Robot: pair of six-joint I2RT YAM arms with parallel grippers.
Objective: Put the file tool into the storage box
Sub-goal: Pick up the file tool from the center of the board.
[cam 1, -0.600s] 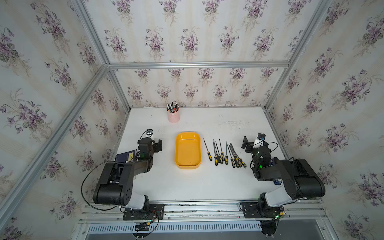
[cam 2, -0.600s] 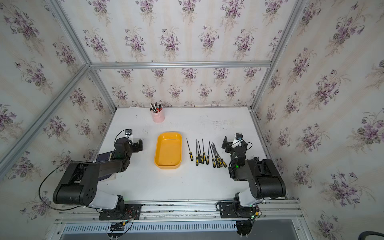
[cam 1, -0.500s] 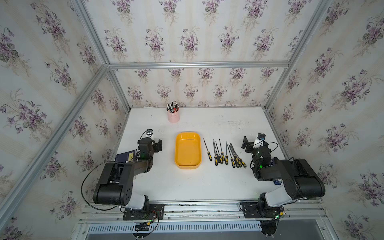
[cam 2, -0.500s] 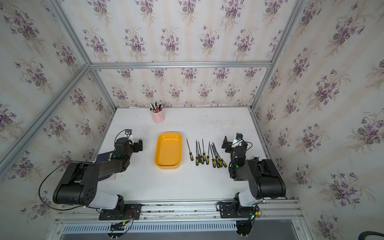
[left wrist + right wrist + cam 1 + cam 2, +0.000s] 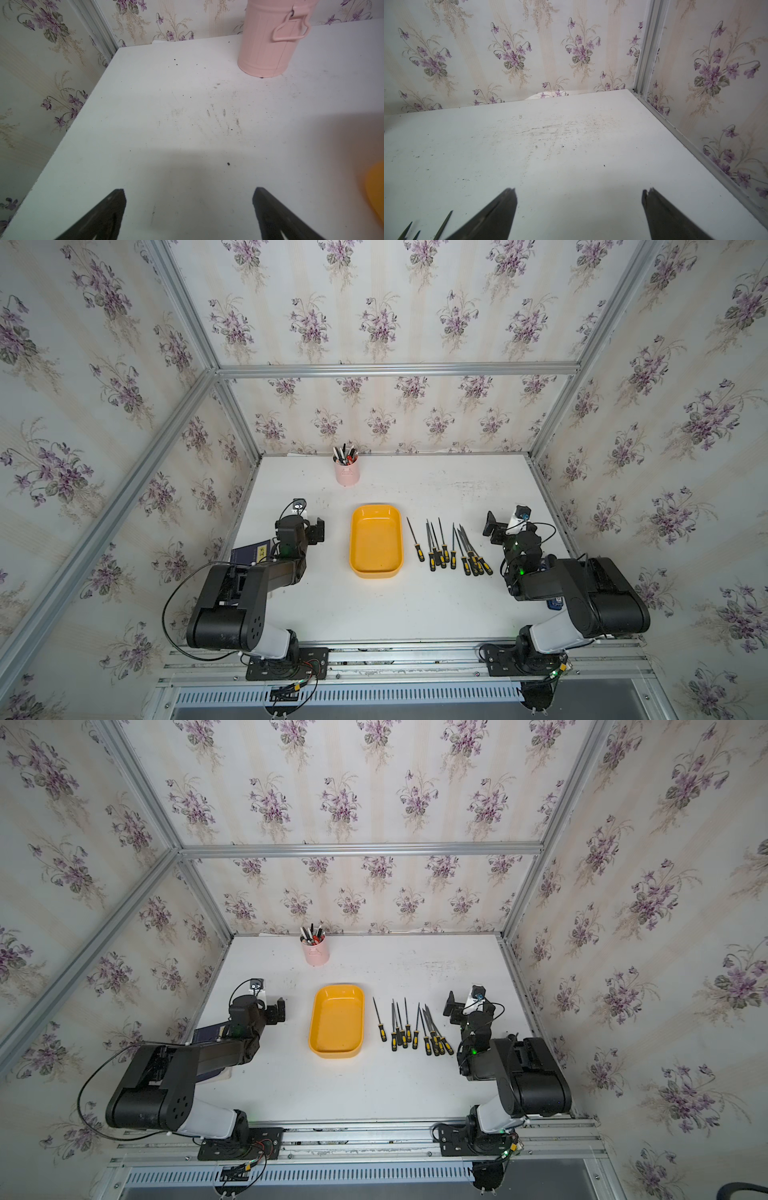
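The storage box is a shallow yellow-orange tray, empty, in the middle of the white table. To its right several file tools with black-and-yellow handles lie in a row, tips pointing to the back wall. My left gripper is left of the box, open, with only bare table between its fingers. My right gripper is right of the files, also open and empty. File tips show at the edge of the right wrist view. A corner of the box shows in the left wrist view.
A pink pen cup with pens stands at the back, left of centre. A dark blue booklet lies under the left arm. Flowered walls with aluminium posts close in the table on three sides.
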